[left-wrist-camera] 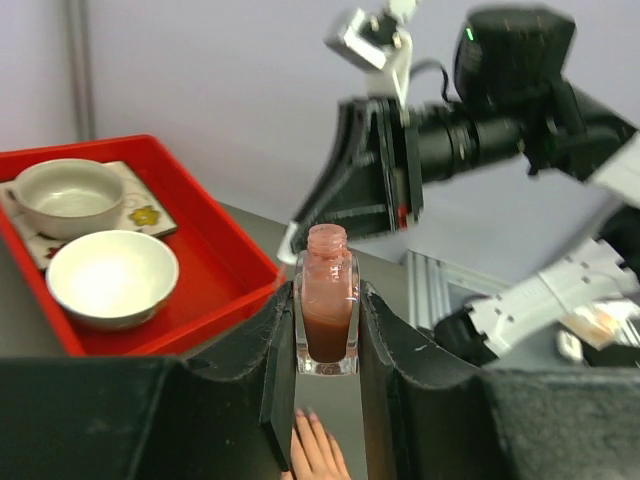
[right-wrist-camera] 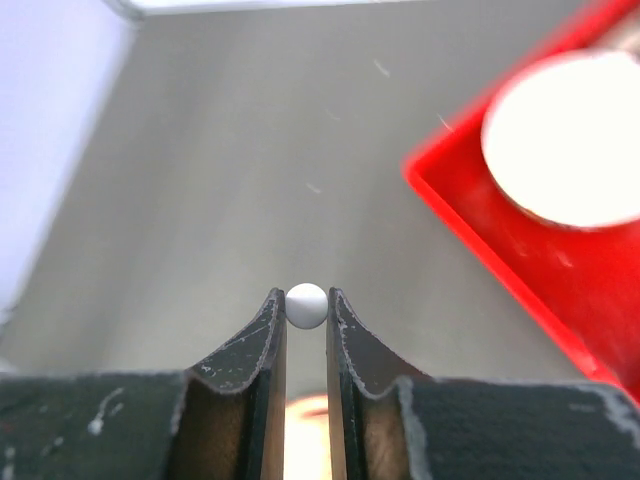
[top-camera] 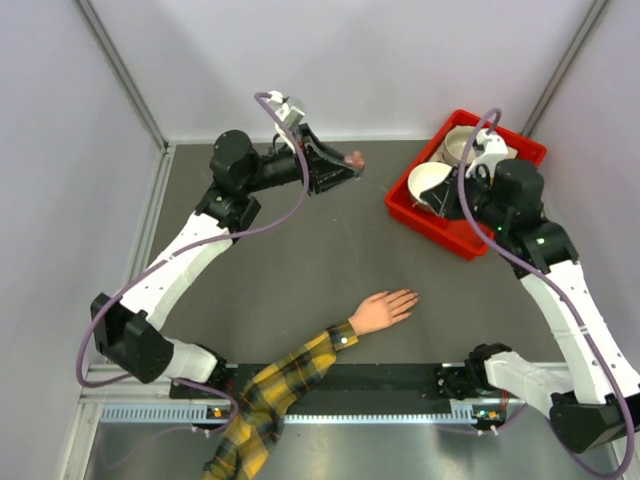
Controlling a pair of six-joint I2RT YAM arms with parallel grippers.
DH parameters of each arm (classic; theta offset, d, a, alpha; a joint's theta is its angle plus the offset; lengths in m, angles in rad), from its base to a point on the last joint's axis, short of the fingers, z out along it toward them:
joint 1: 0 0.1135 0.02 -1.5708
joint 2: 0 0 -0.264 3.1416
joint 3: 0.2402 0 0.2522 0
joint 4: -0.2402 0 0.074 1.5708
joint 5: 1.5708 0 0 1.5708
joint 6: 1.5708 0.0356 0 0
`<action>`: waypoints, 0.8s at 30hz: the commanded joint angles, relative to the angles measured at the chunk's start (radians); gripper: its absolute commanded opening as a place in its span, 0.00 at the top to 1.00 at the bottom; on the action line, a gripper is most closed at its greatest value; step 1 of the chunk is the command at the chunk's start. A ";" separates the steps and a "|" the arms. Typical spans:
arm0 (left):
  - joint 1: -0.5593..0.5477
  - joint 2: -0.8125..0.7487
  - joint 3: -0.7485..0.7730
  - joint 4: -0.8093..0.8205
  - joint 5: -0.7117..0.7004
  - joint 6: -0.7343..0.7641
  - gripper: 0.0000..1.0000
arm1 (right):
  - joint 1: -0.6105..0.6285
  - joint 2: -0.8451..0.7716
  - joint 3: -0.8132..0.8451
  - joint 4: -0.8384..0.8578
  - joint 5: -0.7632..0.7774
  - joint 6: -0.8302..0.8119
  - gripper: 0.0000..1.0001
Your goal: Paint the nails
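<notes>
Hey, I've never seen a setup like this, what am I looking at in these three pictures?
These are two robot arms bolted to a table. One picture looks down from overhead; the other two come from cameras on each wrist. On the dark table lie a mannequin hand in a plaid sleeve and a red tray holding white bowls. The left hand grips an open bottle of pinkish nail polish, held upright above the table. The right hand pinches a small white ball, possibly the polish brush's cap.
</notes>
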 commanded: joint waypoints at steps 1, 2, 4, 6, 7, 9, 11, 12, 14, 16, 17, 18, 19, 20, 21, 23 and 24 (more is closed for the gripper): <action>0.001 -0.083 -0.029 0.077 0.167 0.010 1.00 | -0.004 -0.001 0.156 -0.109 -0.186 -0.011 1.00; 0.001 -0.092 -0.030 0.037 0.197 0.051 1.00 | -0.004 0.005 0.187 -0.137 -0.233 -0.015 1.00; -0.002 -0.098 -0.030 -0.021 0.221 0.094 1.00 | -0.004 0.011 0.274 -0.189 -0.279 -0.021 1.00; -0.010 -0.117 -0.038 -0.072 0.236 0.139 1.00 | 0.002 0.016 0.346 -0.212 -0.327 -0.010 1.00; -0.017 -0.124 -0.045 -0.087 0.235 0.147 1.00 | 0.008 0.014 0.368 -0.221 -0.339 -0.010 1.00; -0.033 -0.144 -0.050 -0.139 0.224 0.180 1.00 | 0.022 0.025 0.429 -0.253 -0.358 -0.010 1.00; -0.077 -0.170 -0.061 -0.179 0.201 0.249 1.00 | 0.056 0.049 0.478 -0.301 -0.378 -0.008 1.00; -0.097 -0.176 -0.061 -0.228 0.163 0.281 1.00 | 0.077 0.081 0.538 -0.318 -0.372 -0.004 1.00; -0.154 -0.180 -0.064 -0.266 0.135 0.353 1.00 | 0.140 0.109 0.630 -0.359 -0.341 0.002 1.00; -0.198 -0.181 -0.076 -0.291 0.077 0.390 1.00 | 0.184 0.143 0.685 -0.379 -0.309 0.008 1.00; -0.214 -0.187 -0.085 -0.290 0.058 0.419 1.00 | 0.189 0.154 0.728 -0.387 -0.277 0.015 1.00; -0.224 -0.193 -0.093 -0.285 0.037 0.429 1.00 | 0.191 0.160 0.741 -0.404 -0.273 0.033 1.00; -0.240 -0.198 -0.117 -0.255 0.008 0.430 1.00 | 0.192 0.171 0.753 -0.408 -0.276 0.041 1.00; -0.243 -0.205 -0.128 -0.239 -0.005 0.427 1.00 | 0.203 0.175 0.773 -0.416 -0.275 0.045 1.00; -0.248 -0.209 -0.137 -0.227 -0.015 0.424 1.00 | 0.215 0.178 0.778 -0.431 -0.272 0.048 1.00; -0.254 -0.215 -0.150 -0.210 -0.028 0.417 1.00 | 0.238 0.174 0.782 -0.442 -0.258 0.047 1.00; -0.255 -0.216 -0.157 -0.207 -0.029 0.415 1.00 | 0.241 0.169 0.778 -0.448 -0.258 0.044 1.00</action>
